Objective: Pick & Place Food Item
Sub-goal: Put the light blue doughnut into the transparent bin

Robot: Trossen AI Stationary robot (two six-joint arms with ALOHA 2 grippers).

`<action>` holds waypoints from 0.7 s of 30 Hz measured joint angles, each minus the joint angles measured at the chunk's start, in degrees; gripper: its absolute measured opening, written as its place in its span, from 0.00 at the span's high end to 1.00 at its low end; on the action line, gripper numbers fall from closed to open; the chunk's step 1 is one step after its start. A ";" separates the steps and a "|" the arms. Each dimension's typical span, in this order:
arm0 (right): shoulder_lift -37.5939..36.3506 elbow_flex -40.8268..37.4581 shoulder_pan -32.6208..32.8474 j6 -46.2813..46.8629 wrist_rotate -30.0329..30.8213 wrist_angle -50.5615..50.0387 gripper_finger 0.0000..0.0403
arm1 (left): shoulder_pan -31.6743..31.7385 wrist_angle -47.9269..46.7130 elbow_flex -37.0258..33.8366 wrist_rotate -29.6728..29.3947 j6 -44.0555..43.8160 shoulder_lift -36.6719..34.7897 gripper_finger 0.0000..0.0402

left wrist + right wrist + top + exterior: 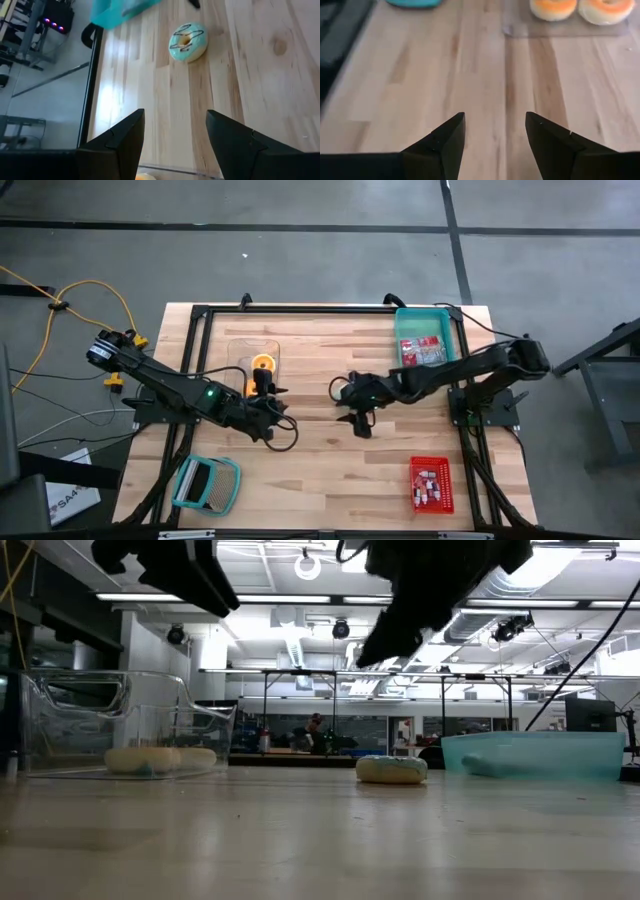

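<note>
We see the teal-iced doughnut (187,42) lying on the wooden surface (320,470) at frame centre in the low view. Both the left pincer (268,420) and the right pincer (358,423), mid-frame from above, hang spread apart, holding nothing.

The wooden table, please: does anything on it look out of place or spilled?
A blue-iced ring doughnut with dark drizzle lies alone on the bare wooden table, while two other doughnuts sit in the clear plastic container. Nothing looks spilled or damaged.
</note>
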 joint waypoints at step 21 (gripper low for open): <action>11.29 0.02 -0.52 -0.10 16.72 -3.10 0.51 | 0.00 0.27 0.00 0.09 -1.77 -0.04 0.50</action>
